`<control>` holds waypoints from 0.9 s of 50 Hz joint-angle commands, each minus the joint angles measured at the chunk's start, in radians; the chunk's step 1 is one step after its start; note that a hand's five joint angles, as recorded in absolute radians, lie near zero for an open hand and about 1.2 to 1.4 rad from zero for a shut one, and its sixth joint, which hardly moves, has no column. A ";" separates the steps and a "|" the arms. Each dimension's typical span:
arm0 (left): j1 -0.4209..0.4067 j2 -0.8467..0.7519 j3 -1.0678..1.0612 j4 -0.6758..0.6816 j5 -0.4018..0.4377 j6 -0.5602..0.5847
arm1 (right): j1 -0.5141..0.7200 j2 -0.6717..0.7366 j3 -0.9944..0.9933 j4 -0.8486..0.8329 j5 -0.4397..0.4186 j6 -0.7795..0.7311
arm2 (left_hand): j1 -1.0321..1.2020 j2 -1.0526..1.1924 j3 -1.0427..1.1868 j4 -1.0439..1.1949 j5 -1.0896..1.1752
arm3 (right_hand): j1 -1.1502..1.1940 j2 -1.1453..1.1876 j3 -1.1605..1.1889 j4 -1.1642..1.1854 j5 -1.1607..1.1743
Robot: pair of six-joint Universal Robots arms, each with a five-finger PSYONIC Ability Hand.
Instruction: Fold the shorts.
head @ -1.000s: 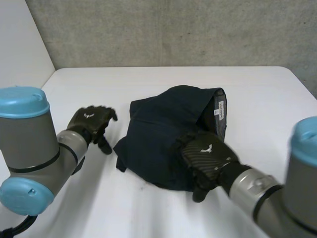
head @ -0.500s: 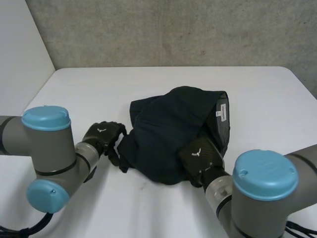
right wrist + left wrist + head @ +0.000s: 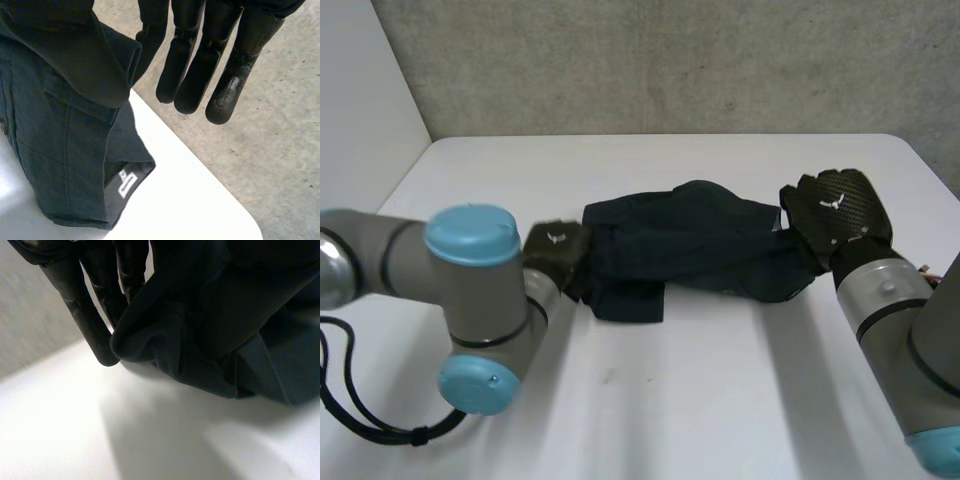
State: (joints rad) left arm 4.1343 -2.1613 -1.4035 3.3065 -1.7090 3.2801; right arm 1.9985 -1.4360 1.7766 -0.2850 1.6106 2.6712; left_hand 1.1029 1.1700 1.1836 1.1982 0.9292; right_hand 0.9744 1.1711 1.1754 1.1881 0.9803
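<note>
the dark shorts (image 3: 690, 250) lie stretched crosswise over the middle of the white table (image 3: 720, 400), drawn out between the two hands. the left hand (image 3: 558, 250) has its fingers (image 3: 95, 320) clamped on a bunched fold at one end. the right hand (image 3: 835, 205) grips the other end, the cloth pinched beside its nearly straight fingers (image 3: 192, 70). a small white label (image 3: 127, 184) shows inside the waistband near it.
</note>
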 commanded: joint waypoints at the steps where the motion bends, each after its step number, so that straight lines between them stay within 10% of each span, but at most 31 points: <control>1: -0.006 0.263 -0.029 -0.021 -0.004 0.107 | -0.004 -0.090 -0.074 0.042 -0.034 -0.011 | 0.293 0.226 0.213 0.198 0.293 | 0.422 0.225 0.221 0.208 0.241; 13: -0.012 0.430 0.023 -0.082 -0.001 0.466 | -0.004 -0.081 -0.417 0.411 -0.115 0.003 | 0.293 0.226 0.213 0.198 0.293 | 0.422 0.225 0.221 0.208 0.241; 28: -0.017 0.120 0.073 -0.120 -0.006 0.515 | -0.006 0.265 -0.577 0.626 -0.136 0.087 | 0.293 0.226 0.213 0.198 0.293 | 0.422 0.225 0.221 0.208 0.241; 45: -0.048 0.112 0.058 -0.120 -0.006 0.487 | -0.001 0.160 -0.467 0.688 -0.135 0.372 | 0.293 0.226 0.213 0.198 0.293 | -0.672 -0.869 -0.873 -0.886 -0.852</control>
State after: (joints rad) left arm 4.0918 -2.0590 -1.3436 3.1859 -1.7144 3.7797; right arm 1.9952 -1.1866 1.2587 0.3711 1.4767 2.9712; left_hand 1.1030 1.1758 1.1918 1.1989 0.9293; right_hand 0.3401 0.3860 0.3805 0.3797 0.2103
